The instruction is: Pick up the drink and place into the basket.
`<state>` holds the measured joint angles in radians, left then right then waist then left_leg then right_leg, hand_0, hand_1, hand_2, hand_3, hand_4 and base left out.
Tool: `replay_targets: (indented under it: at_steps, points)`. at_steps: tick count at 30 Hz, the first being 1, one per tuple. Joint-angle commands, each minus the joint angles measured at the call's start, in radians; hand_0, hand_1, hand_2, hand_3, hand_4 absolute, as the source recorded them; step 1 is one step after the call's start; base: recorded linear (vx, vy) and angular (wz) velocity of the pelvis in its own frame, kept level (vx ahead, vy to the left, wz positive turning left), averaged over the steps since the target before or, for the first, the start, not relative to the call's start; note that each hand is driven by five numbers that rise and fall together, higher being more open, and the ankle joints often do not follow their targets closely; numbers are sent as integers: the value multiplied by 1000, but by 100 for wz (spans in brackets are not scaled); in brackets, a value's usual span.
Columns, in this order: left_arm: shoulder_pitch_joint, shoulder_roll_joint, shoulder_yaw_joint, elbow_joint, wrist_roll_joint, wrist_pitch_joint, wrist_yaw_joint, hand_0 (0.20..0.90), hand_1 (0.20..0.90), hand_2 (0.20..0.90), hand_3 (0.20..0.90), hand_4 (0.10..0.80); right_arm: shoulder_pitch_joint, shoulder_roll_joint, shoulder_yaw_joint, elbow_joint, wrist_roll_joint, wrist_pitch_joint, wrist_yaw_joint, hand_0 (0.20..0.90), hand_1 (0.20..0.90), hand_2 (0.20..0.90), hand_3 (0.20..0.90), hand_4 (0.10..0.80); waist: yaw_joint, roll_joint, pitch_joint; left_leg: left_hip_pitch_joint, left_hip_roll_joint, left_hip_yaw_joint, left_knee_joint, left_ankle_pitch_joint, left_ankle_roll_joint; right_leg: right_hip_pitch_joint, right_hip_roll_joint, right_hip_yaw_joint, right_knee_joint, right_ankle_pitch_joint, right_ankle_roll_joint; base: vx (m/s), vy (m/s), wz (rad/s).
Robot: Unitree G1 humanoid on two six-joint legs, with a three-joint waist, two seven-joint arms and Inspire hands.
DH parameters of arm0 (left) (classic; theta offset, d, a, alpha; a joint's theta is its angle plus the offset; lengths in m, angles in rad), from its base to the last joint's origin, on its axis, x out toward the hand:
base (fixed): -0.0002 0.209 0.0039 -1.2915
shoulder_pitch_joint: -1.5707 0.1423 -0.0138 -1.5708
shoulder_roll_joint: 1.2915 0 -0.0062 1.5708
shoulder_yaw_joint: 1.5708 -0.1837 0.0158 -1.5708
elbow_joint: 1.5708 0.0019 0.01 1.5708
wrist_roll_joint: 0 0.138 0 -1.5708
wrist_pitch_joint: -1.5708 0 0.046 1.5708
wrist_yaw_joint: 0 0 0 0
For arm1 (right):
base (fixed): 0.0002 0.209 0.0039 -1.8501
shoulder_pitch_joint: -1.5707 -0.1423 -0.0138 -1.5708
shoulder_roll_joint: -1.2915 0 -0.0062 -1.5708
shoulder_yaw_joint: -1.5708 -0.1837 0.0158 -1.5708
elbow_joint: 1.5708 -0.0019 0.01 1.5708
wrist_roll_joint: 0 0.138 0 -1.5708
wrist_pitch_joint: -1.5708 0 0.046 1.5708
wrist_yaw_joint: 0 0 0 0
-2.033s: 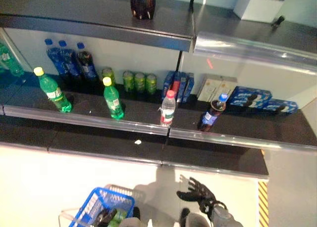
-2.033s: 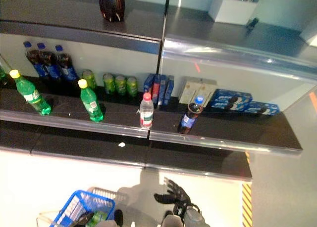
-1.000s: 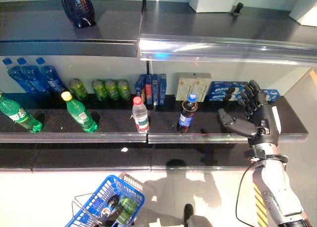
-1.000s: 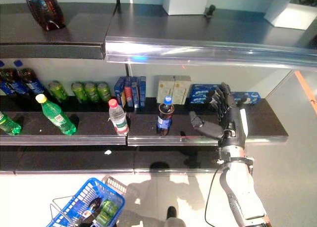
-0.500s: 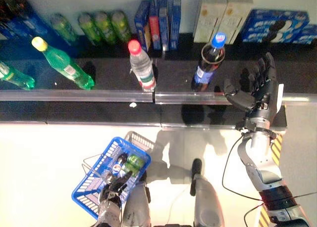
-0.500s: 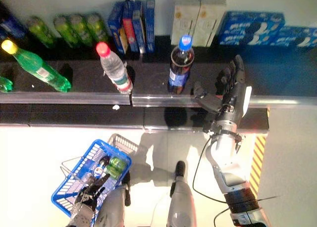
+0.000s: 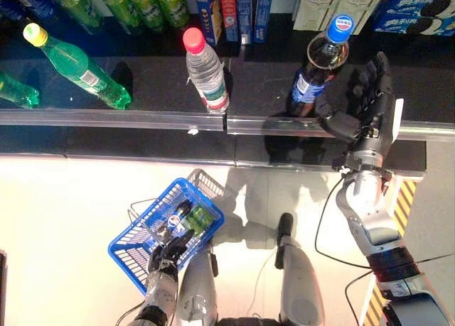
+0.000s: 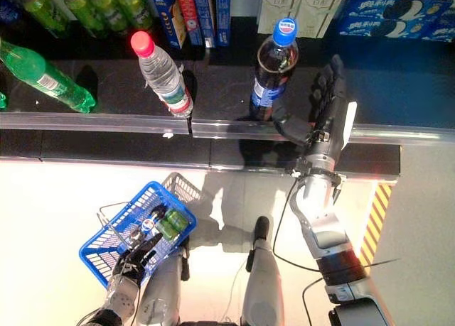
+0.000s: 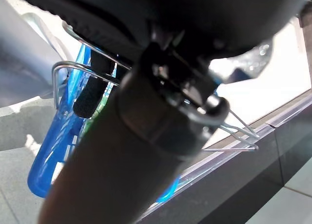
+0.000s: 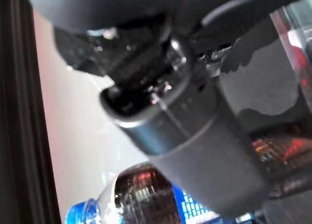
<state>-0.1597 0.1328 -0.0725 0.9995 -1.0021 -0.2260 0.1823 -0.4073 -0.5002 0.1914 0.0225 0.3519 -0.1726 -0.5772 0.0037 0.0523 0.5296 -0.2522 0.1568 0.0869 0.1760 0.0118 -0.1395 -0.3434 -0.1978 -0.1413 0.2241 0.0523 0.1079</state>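
Your right hand (image 7: 364, 106) is spread wide, fingers straight and thumb out, just beside the cola bottle (image 7: 315, 67) on the shelf (image 7: 142, 81). From above, the thumb lies at the bottle's lower body, though you cannot tell whether it touches yet. The bottle stands upright, long axis vertical, blue cap (image 8: 286, 28) on top and its base on the shelf behind the front rail (image 8: 213, 129), on the thumb side of your hand.

The step in hand looks like the reach to grasp, so bring the palm square to the bottle's side at label height, below the neck, so the fingers wrap the widest part. Close only when the bottle sits deep between thumb and fingers; a fingertip pinch on a smooth round bottle is likely to slip or tip it. Keep the hand above the rail as you go in, and lift straight up before pulling back so the base clears it.

Further from your hand along the shelf stands a water bottle (image 7: 206, 74) with a red cap; leave it alone.

Your left hand (image 7: 168, 251) is curled round the handle of the blue basket (image 7: 135, 251), held low, with drinks already inside.
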Motion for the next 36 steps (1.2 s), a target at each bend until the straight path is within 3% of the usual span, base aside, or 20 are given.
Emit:
replay_targets:
  at_steps: [1, 17, 27, 28, 36]
  points:
    - [96, 69, -6, -46, -29, -91, 19, 300, 300, 300, 200, 100, -115, 3, -19, -107, -66, -50, 19, 900, 900, 900, 900, 800, 16, -24, -10, -74, -22, -67, 131, -14, 45, 20, -8, -17, 43, -41, -26, 0, 0, 0]
    - [82, 75, -29, -63, -24, -80, 16, 300, 300, 300, 200, 100, -234, 50, 8, 4, -11, 9, -3, 900, 900, 900, 900, 800, 58, -6, -10, -133, -31, -83, 119, 8, 49, -25, -15, -40, 52, -41, -33, 8, 3, 5]
    - [73, 75, -44, -68, -24, -74, 17, 300, 300, 300, 200, 100, -317, 37, -3, 76, 23, -3, -52, 900, 900, 900, 900, 800, 75, 3, -10, -161, -32, -85, 128, 13, 50, -48, -17, -53, 63, -44, -37, 1, -3, 2]
    - [72, 75, -48, -71, -23, -71, 18, 300, 300, 300, 200, 100, -340, 31, -9, 96, 21, 4, -79, 300, 300, 300, 200, 100, 80, 7, -10, -165, -34, -88, 132, 16, 50, -50, -19, -54, 66, -45, -37, 0, 0, 0]
    - [77, 79, -55, -72, -20, -66, 7, 300, 300, 300, 200, 100, -412, -3, -33, 162, 31, 1, -116, 300, 300, 300, 200, 100, 100, 16, -10, -176, -40, -92, 152, 13, 54, -53, -26, -64, 82, -54, -43, 0, 0, 0]
